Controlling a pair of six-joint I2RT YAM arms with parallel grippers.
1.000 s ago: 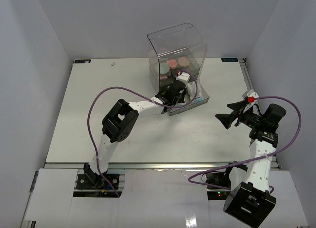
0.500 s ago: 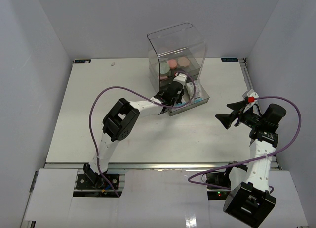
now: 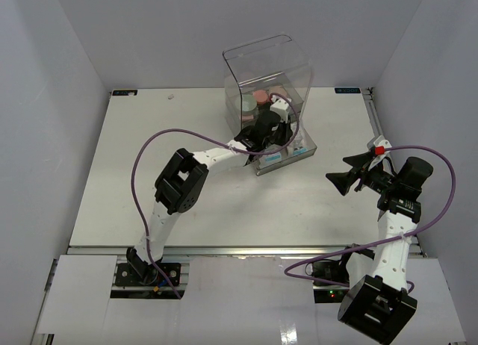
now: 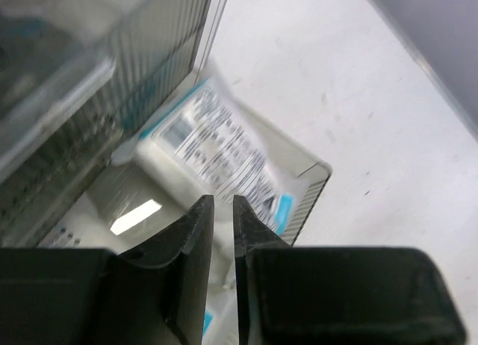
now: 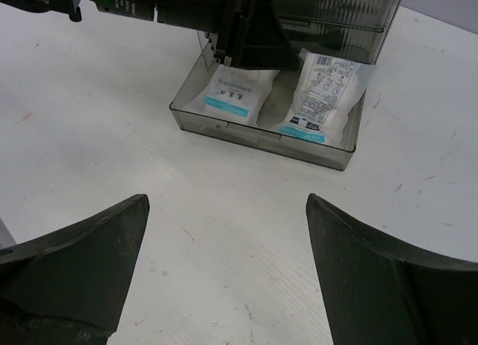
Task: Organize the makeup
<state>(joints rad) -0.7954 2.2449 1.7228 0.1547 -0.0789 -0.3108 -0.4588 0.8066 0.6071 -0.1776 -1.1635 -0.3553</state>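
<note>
Sachets [image 5: 323, 97]: two white ones side by side in the open drawer [image 5: 254, 134] under the clear box [image 3: 265, 57], 12 o'clock on the table [image 3: 149, 173]. Round compacts [image 3: 261, 96] are inside the box. Left gripper [image 4: 222, 203] is over the drawer, pinched nearly together, empty. Right gripper [image 5: 226, 203] is spread wide at the drawer's 4 o'clock, well apart.

— How does your light look?
— Bright and even from overhead. You get only faint shadows on the white table [image 3: 149, 173] and pale reflections on the clear box [image 3: 269, 57].
— And your wrist views?
— Ahead of the left gripper [image 4: 222, 210] the sachet [image 4: 213, 147] is smeared, with a white glare patch just left of its tips. Ahead of the right gripper [image 5: 225, 203] your picture is sharp.
</note>
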